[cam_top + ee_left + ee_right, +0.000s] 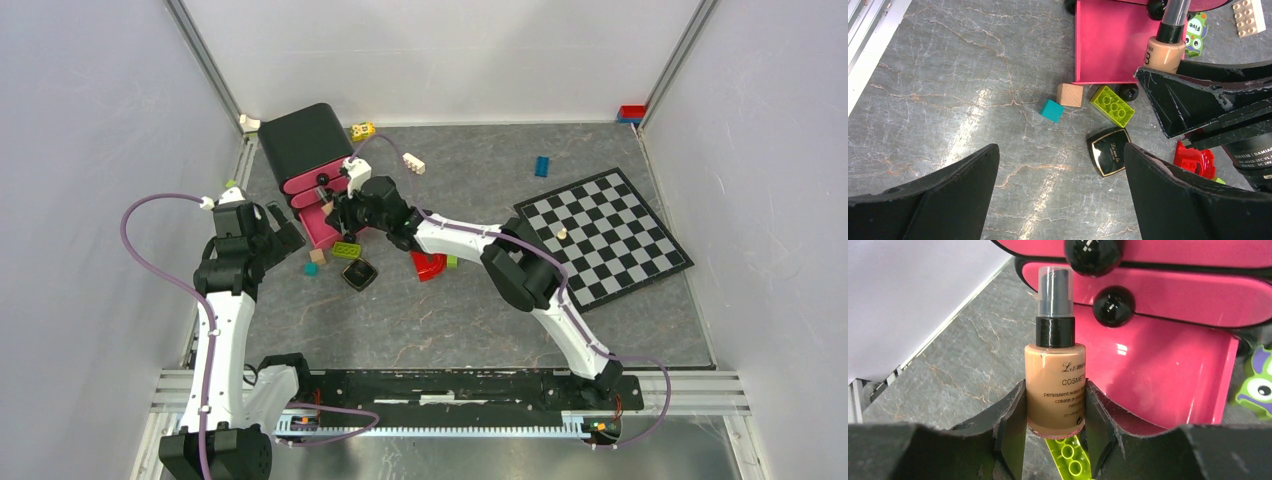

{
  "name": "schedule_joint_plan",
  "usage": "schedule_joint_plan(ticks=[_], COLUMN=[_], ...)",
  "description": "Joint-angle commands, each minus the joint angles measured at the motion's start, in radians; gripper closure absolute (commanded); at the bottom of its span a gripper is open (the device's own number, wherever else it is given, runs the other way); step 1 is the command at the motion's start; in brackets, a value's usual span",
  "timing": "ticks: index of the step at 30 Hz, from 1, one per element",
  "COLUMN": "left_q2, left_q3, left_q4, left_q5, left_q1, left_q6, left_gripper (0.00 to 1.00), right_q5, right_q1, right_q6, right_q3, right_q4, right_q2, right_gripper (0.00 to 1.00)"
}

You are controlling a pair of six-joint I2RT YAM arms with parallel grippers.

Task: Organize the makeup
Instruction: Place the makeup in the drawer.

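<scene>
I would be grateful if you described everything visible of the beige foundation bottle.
The foundation bottle is small and cylindrical, seemingly clear glass or plastic filled with beige liquid, with dark print, a black collar and a black pump under a clear cap. The right hand clamps its lower body between two black fingers, cap end pointing away from the hand, over the open pink drawer and near a lime brick. Its exact tilt is unclear; only the fingers visibly touch it.
</scene>
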Motion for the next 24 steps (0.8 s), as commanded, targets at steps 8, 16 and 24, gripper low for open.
schedule_joint_plan(ticks=[8, 16, 24], left_q2=[-0.011, -0.009, -0.005], left_q3=[0.001, 0.0, 0.001], left_q4=[0.038, 0.038, 0.038], left_q5=[0.002, 0.004, 0.011], left_q1=[0.007, 0.007, 0.007], left_q6=[0.009, 0.009, 0.008], left_gripper=[0.0, 0.0, 0.0], right_q5=[0.063, 0.143, 0.183], right_q1=[0.027, 0.033, 0.048], right_q6=[0.026, 0.023, 0.012], right_q3=[0.063, 0.059, 0.025], right_q4=[0.261, 0.285, 0.247], right_q2=[0.076, 0.108, 0.098], right_gripper=[0.76, 0.77, 0.77])
